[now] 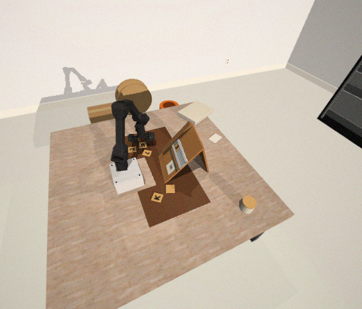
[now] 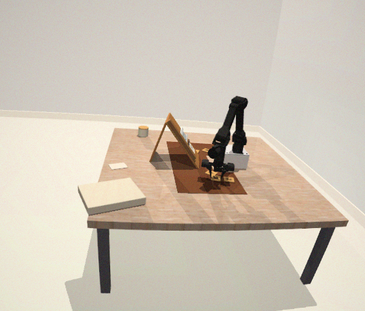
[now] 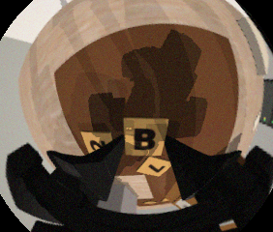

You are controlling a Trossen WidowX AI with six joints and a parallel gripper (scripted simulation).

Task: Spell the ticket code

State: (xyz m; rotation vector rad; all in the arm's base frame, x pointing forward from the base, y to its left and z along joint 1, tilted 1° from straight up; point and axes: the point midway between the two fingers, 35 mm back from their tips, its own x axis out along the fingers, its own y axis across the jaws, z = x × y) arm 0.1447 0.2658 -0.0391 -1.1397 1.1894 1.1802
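Gripper: the black parallel-jaw gripper [image 1: 142, 141] [image 2: 217, 177] [image 3: 144, 138], pointing down, its fingers clamped on the B tile.
B tile: a square, light-wood letter tile marked with a black B [image 1: 143, 145] [image 3: 145, 137], between the fingertips, on the arm's side of the board.
Board: the landmark, a sloping orange-brown wooden easel board [image 1: 195, 143] [image 2: 182, 142], standing on the brown mat [image 1: 187, 203] [image 2: 188, 185] with its face towards the arm.
Rail: a pale grey, straight letter rail [image 1: 181, 155], on the board's sloping face; one wooden tile shows in it, its letter too small to tell.
Ticket: a small white printed card [image 1: 170, 167], on the board's face beside the rail; its code is too blurred to read.
Neighbour tiles: a wooden tile with a black L-like mark [image 1: 146, 152] [image 3: 155, 167] lies between the B tile and the board; a wooden tile with a partly hidden mark [image 1: 132, 149] [image 3: 96, 141] lies farther from the board.
K tile: a square wooden tile marked K [image 1: 157, 197], on the mat near the board's ticket end.
Plain tile: an unmarked-looking wooden square [image 1: 170, 188], between the K tile and the board.
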